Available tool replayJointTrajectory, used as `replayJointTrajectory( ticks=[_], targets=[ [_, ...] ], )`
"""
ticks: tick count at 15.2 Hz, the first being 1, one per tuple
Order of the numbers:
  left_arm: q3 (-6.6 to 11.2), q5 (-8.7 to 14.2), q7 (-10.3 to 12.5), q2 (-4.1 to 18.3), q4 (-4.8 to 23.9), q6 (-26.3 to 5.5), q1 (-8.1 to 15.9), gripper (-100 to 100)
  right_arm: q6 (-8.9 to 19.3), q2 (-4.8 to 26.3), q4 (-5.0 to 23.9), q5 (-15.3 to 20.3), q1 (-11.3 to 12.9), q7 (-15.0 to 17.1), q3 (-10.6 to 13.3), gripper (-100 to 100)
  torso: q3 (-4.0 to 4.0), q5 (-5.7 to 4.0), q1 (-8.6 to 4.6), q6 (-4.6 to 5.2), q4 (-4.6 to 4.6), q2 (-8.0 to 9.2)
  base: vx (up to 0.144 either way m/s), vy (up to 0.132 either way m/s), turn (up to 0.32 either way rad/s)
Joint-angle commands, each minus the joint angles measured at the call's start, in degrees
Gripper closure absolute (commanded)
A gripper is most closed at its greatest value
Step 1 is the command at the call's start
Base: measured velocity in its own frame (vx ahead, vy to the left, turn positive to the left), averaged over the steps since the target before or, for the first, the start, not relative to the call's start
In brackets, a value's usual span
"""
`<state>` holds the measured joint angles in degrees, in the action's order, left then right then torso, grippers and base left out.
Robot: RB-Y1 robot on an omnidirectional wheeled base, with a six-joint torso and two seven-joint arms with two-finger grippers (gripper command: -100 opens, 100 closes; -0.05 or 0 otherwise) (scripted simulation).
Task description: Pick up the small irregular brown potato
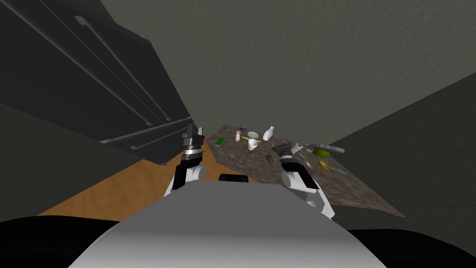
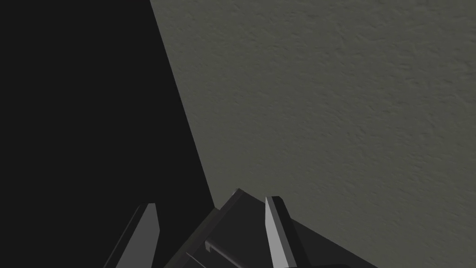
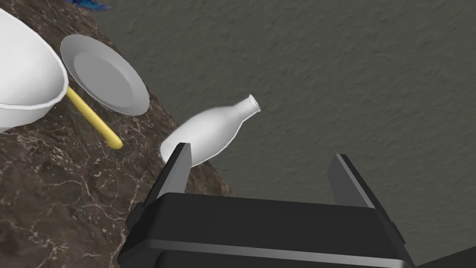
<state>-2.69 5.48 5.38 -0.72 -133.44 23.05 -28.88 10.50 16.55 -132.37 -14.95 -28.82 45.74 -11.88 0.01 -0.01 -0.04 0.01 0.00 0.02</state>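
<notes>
Left jaws held up beside bench, above wood floor, parted wide, nothing held. Potato, small and brown, seen lying on bench just beside right jaws, on side toward left arm, untouched. Right jaws held above bench, spread wide, nothing gripped. Beyond: white cup, yellow handle, white plate, white bottle near bench's far edge.

Small brown potato: one
White bottle: one
White plate: one
White cup: one
Yellow stick: one
Marbled counter: one
</notes>
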Motion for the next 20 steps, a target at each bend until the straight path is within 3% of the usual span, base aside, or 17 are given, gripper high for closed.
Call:
replayJointTrajectory(
  ticks=[1, 3, 4, 7, 8, 11, 12, 14, 15, 18, 19, 20],
  targets=[
    [0.00, 0.0, 0.0, 0.0, 0.0, 0.0, 0.0, 0, 2.9, 0.1, 0.4, -0.7, 0.2, 2.9, -1.1, -100, 0.00, 0.00, 0.00, 0.00, 0.00, 0.00, -0.008, -0.005, 0.066],
    [0.00, 0.0, 0.0, 0.0, 0.0, 0.0, 0.0, 0, 2.9, 0.1, 0.4, -0.7, 0.2, 4.9, -1.1, -100, 0.00, 0.00, -0.01, -0.02, 0.00, 0.01, -0.010, -0.010, 0.055],
    [0.00, 0.0, 0.0, 0.0, 0.0, 0.0, 0.0, 0, 5.5, 0.0, 0.8, -1.4, 0.3, 6.2, -2.1, -100, 0.00, 0.00, -0.01, 0.00, 0.00, 0.01, -0.011, -0.010, 0.073],
    [0.00, 0.0, 0.0, 0.0, 0.0, 0.0, 0.0, 0, 5.6, 0.0, 0.8, -1.4, 0.3, 9.0, -2.1, -100, 0.01, -0.01, -0.02, 0.00, 0.00, 0.02, -0.008, -0.010, 0.036],
    [0.00, 0.0, 0.0, 0.0, 0.0, 0.0, 0.0, 0, 8.4, -0.1, 1.2, -2.0, 0.5, 10.8, -3.1, -100, 0.00, 0.00, -0.01, 0.00, 0.00, 0.00, -0.010, -0.005, 0.059],
    [0.00, 0.0, 0.0, 0.0, 0.0, 0.0, 0.0, 0, 8.4, -0.1, 1.2, -2.0, 0.5, 13.1, -3.1, -100, 0.00, 0.00, -0.01, 0.00, 0.00, 0.01, -0.008, -0.008, 0.040],
    [0.00, 0.0, 0.0, 0.0, 0.0, 0.0, 0.0, 0, 11.1, -0.3, 1.5, -2.6, 0.7, 15.2, -4.1, -100, 0.00, 0.00, 0.00, 0.00, 0.00, 0.00, -0.009, -0.007, 0.065],
    [0.00, 0.0, 0.0, 0.0, 0.0, 0.0, 0.0, 0, 11.1, -0.3, 1.5, -2.6, 0.7, 17.2, -4.1, -100, 0.01, 0.00, -0.01, -0.01, 0.00, 0.01, -0.011, -0.008, 0.059],
    [0.00, 0.0, 0.0, 0.0, 0.0, 0.0, 0.0, 0, 13.6, -0.6, 1.9, -3.3, 0.8, 18.5, -5.1, -100, 0.01, 0.00, -0.01, 0.00, 0.00, 0.01, -0.008, -0.007, 0.082],
    [0.00, 0.0, 0.0, 0.0, 0.0, 0.0, 0.0, 0, 13.8, -0.6, 1.9, -3.3, 0.8, 21.3, -5.1, -100, 0.00, -0.01, -0.02, 0.00, 0.00, 0.01, -0.008, -0.011, 0.031],
    [0.00, 0.0, 0.0, 0.0, 0.0, 0.0, 0.0, 0, 16.4, -0.9, 2.3, -3.9, 1.0, 23.2, -6.1, -100, 0.00, 0.00, -0.01, 0.00, 0.00, 0.00, -0.009, -0.008, 0.062],
    [0.00, 0.0, 0.0, 0.0, 0.0, 0.0, 0.0, 0, 16.5, -0.9, 2.3, -3.9, 1.0, 24.2, -6.1, -100, 0.00, 0.00, -0.01, -0.01, 0.00, 0.00, -0.012, -0.009, 0.085]
  ],
)
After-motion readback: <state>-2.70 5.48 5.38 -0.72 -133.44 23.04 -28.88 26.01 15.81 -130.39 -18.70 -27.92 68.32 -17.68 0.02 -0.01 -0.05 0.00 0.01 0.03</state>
